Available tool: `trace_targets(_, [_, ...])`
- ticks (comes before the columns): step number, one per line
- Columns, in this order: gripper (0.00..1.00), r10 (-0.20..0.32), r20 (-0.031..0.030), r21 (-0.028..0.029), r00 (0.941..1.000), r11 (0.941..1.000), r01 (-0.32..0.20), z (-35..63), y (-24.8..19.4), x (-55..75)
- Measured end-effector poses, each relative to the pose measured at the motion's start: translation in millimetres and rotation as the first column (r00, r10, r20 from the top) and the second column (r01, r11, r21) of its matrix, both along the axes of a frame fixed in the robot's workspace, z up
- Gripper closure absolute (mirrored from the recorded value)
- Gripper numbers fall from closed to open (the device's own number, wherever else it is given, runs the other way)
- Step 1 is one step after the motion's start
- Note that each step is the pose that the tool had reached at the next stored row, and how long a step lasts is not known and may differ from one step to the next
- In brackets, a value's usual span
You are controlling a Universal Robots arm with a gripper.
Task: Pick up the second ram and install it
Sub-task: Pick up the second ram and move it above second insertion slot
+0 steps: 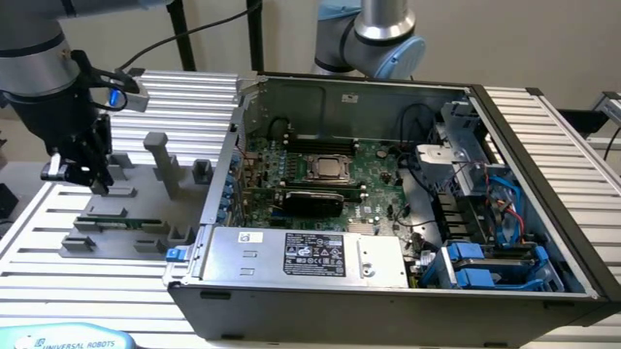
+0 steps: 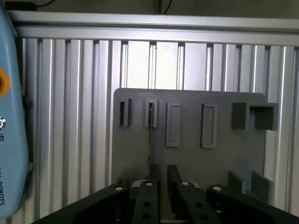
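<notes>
Your black two-finger gripper (image 1: 83, 178) hangs over the grey slotted fixture plate (image 1: 141, 200). Its fingers (image 2: 175, 186) stand parted, gripping nothing. The second ram (image 1: 116, 219), a thin green circuit-board stick, sits on edge in the plate, near the gripper, outside the open grey computer case (image 1: 388, 294).

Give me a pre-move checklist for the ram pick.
1. Second ram standing in gray fixture: ok.
2. Gripper empty, jaws apart: ok.
3. Ram edge centred between fingers: not ok, it lines up with one finger.
4. Case open, motherboard exposed: ok.
5. Memory slots free: cannot tell.
</notes>
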State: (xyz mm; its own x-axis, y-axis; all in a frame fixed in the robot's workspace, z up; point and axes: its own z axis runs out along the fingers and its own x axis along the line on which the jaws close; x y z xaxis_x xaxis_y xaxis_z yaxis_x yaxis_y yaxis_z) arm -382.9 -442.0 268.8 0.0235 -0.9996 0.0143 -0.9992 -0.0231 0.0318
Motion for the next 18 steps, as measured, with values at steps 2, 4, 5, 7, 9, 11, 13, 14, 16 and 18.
trace_targets(2, [0.7, 0.001, 0.0044, 0.0002, 1.0, 1.0, -0.001, -3.1, -1.3, -0.4])
trace_targets(4, [0.64, 0.002, 0.0046, 0.0, 1.0, 1.0, -0.002, -6.6, -2.7, -0.5])
trace_targets(5, [0.64, 0.002, 0.0046, 0.0, 1.0, 1.0, -0.002, -8.4, -3.5, -0.5])
trace_targets(7, [0.64, 0.003, 0.0045, -0.0001, 1.0, 1.0, -0.003, -11.9, -5.2, -0.5])
trace_targets(9, [0.64, 0.004, 0.0045, -0.0001, 1.0, 1.0, -0.004, -15.6, -7.1, -0.5])
trace_targets(11, [0.64, 0.005, 0.0047, 0.0001, 1.0, 1.0, -0.005, -19.4, -9.1, -0.4])
trace_targets(13, [0.64, 0.005, 0.0048, 0.0002, 1.0, 1.0, -0.005, -23.0, -10.7, 0.3])
trace_targets(14, [0.64, 0.005, 0.0047, 0.0001, 1.0, 1.0, -0.005, -24.8, -11.4, 0.9])
trace_targets(16, [0.64, 0.006, 0.0045, 0.0, 1.0, 1.0, -0.006, -28.4, -12.5, 2.5])
trace_targets(18, [0.64, 0.007, 0.0047, 0.0001, 1.0, 1.0, -0.007, -32.1, -13.0, 5.1])
